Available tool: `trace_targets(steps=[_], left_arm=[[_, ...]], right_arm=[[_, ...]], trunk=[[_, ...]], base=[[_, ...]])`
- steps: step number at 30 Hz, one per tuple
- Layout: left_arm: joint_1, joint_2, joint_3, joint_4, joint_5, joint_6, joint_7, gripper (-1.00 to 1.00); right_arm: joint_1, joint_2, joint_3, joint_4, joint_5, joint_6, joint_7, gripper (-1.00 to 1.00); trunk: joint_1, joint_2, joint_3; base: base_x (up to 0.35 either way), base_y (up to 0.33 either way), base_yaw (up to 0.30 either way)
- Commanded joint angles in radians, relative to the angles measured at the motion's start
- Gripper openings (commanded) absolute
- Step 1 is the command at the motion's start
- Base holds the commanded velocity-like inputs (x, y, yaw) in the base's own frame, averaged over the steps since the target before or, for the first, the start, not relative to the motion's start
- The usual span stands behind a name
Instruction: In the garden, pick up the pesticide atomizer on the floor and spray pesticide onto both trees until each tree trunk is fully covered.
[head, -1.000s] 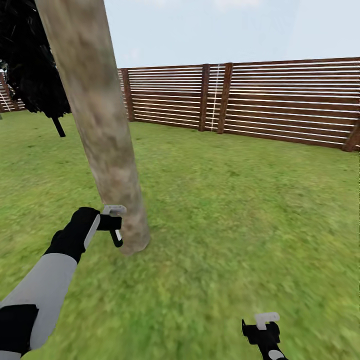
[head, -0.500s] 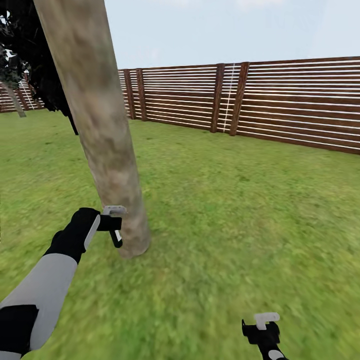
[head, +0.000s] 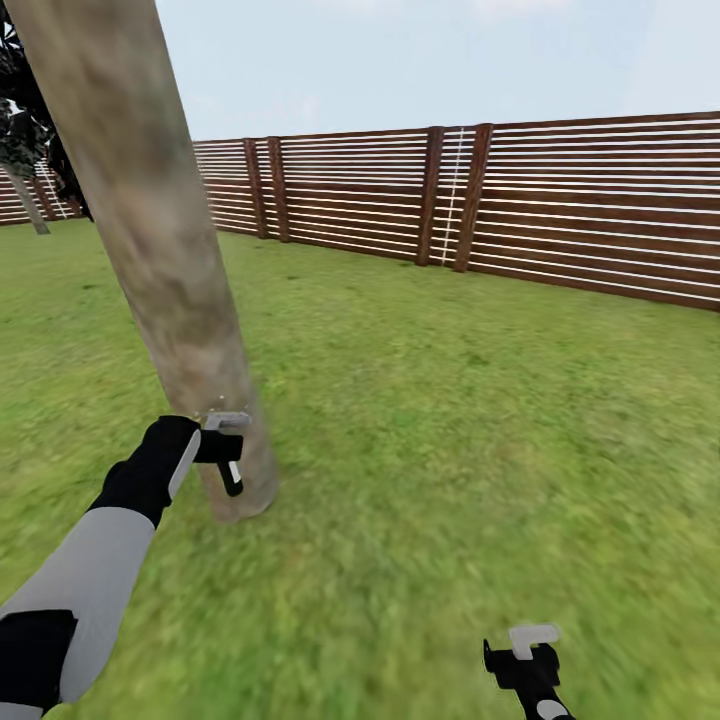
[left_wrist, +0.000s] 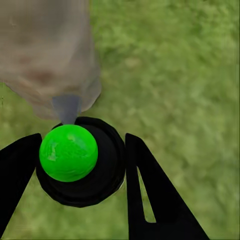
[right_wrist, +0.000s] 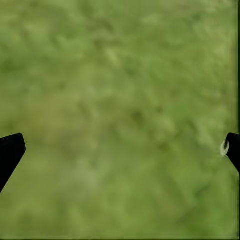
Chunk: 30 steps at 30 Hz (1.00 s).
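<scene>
Head view: left pincer (head: 228, 450) hangs low against the foot of the tree trunk (head: 150, 240), which rises as a leaning column from the lawn (head: 450, 420). The pincer sits just at the trunk's near side, close to touching it where bark meets grass. Right pincer (head: 530, 655) is well apart, low over open lawn with nothing near it. Slatted fence (head: 500, 200) closes the far side.

Left wrist view: the pesticide atomizer (left_wrist: 80, 160) is clamped between the two black fingers (left_wrist: 150, 195), seen from above as a round dark body with a bright green ball on top (its colour reads green here, not red). A small grey nozzle juts from it straight at the trunk (left_wrist: 47, 65), which lies just ahead of the tip. The nozzle's line and the trunk's base meet head on, so the left arm is plainly the one placed for spraying. The trunk's long axis runs up and away from this low aim, so my guess is that covering it calls for sweeping upward.

Right wrist view: right pincer (right_wrist: 120, 150) is spread wide, fingertips at opposite edges, empty over grass.
</scene>
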Motion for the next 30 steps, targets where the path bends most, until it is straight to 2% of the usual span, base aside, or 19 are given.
trace_targets(steps=[1, 3, 5, 7, 9, 11, 12, 14, 16, 17, 18, 20, 21, 23, 24, 26, 27, 28, 30], left_arm=[[0.000, 0.010, 0.002, 0.000, 0.000, 0.006, -0.005, -1.00], [0.002, 0.078, 0.004, 0.010, 0.000, 0.004, -0.006, -1.00], [0.021, 0.108, 0.006, 0.013, 0.000, 0.003, -0.006, -1.00], [0.045, 0.105, 0.000, 0.013, 0.000, 0.001, -0.005, -1.00], [0.051, 0.066, -0.001, 0.010, 0.000, 0.002, -0.004, -1.00], [0.052, 0.049, -0.001, 0.008, -0.002, 0.003, -0.002, -1.00], [0.053, 0.052, 0.003, 0.012, -0.002, 0.003, -0.001, -1.00], [0.068, 0.094, 0.015, 0.014, -0.002, 0.002, 0.001, -1.00], [0.079, 0.153, 0.025, 0.017, -0.002, 0.001, 0.001, -1.00], [0.102, 0.177, 0.028, 0.028, -0.001, -0.004, 0.002, -1.00], [0.110, 0.181, 0.026, 0.032, -0.001, -0.006, 0.002, -1.00], [0.116, 0.168, 0.022, 0.036, -0.001, -0.009, 0.002, -1.00], [0.117, 0.147, 0.022, 0.036, -0.002, -0.009, 0.008, -1.00], [0.118, 0.074, 0.023, 0.037, -0.001, -0.010, 0.110, -1.00], [0.118, 0.057, 0.024, 0.037, 0.001, -0.011, 0.141, -1.00], [0.118, 0.060, 0.032, 0.046, 0.004, -0.010, 0.165, -1.00], [0.118, 0.088, 0.047, 0.062, 0.006, -0.011, 0.171, -1.00], [0.118, 0.104, 0.052, 0.067, 0.006, -0.011, 0.172, -1.00], [0.119, 0.110, 0.054, 0.078, 0.007, -0.015, 0.173, -1.00]], right_arm=[[0.000, 0.000, 0.009, 0.000, -0.008, -0.002, -0.002, 1.00], [0.000, 0.000, 0.009, 0.000, -0.008, -0.002, -0.002, 1.00], [0.000, 0.000, 0.009, 0.000, -0.008, -0.002, -0.002, 1.00], [0.000, 0.000, 0.009, 0.000, -0.008, -0.002, -0.001, 1.00], [0.000, 0.000, 0.009, 0.000, -0.008, -0.002, -0.001, 1.00], [0.000, 0.000, 0.009, 0.000, -0.008, -0.002, -0.001, 1.00], [0.000, 0.000, 0.009, 0.000, -0.008, -0.002, -0.001, 1.00], [0.000, 0.000, 0.009, 0.000, -0.008, -0.002, -0.001, 1.00], [0.000, 0.000, 0.009, 0.000, -0.008, -0.002, -0.001, 1.00], [0.000, 0.000, 0.009, 0.000, -0.008, -0.002, -0.001, 1.00], [0.000, 0.000, 0.009, 0.000, -0.008, -0.002, -0.001, 1.00], [0.000, 0.000, 0.009, 0.000, -0.008, -0.002, -0.001, 1.00], [0.000, 0.000, 0.009, 0.000, -0.008, -0.002, -0.001, 1.00], [0.000, 0.000, 0.009, 0.000, -0.008, -0.002, -0.001, 1.00], [0.000, 0.000, 0.009, 0.000, -0.008, -0.002, -0.001, 1.00], [0.000, 0.000, 0.009, 0.000, -0.008, -0.002, -0.001, 1.00], [0.000, 0.000, 0.009, 0.000, -0.008, -0.002, -0.001, 1.00], [0.000, 0.000, 0.009, 0.000, -0.008, -0.002, -0.001, 1.00], [0.000, 0.000, 0.009, 0.000, -0.008, -0.002, -0.001, 1.00]], trunk=[[0.000, 0.000, -0.001], [0.000, 0.000, -0.001], [0.000, 0.000, -0.001], [0.000, 0.000, -0.001], [0.000, 0.000, -0.001], [0.000, 0.000, -0.001], [0.000, 0.000, -0.001], [0.000, 0.000, -0.001], [0.000, 0.000, -0.001], [0.000, 0.000, -0.001], [0.000, 0.000, -0.001], [0.000, 0.000, -0.001], [0.000, 0.000, -0.001], [0.000, 0.000, -0.001], [0.000, 0.000, -0.001], [0.000, 0.000, -0.001], [0.000, 0.000, -0.001], [0.000, 0.000, -0.001], [0.000, 0.000, -0.001]], base=[[0.202, -0.231, 0.000], [0.207, -0.229, 0.000], [0.213, -0.224, 0.000], [0.123, -0.246, 0.000], [-0.024, -0.268, 0.000], [-0.067, -0.272, 0.000], [-0.166, -0.241, 0.000], [-0.231, -0.206, 0.000], [-0.127, -0.092, 0.000], [-0.028, -0.020, 0.000], [-0.014, -0.010, 0.007], [-0.006, -0.004, 0.135], [-0.002, -0.001, 0.227], [0.000, 0.000, 0.266], [0.000, 0.000, 0.274], [0.000, 0.000, 0.276], [0.000, 0.000, 0.276], [0.000, 0.000, 0.258], [0.011, -0.003, 0.127]])
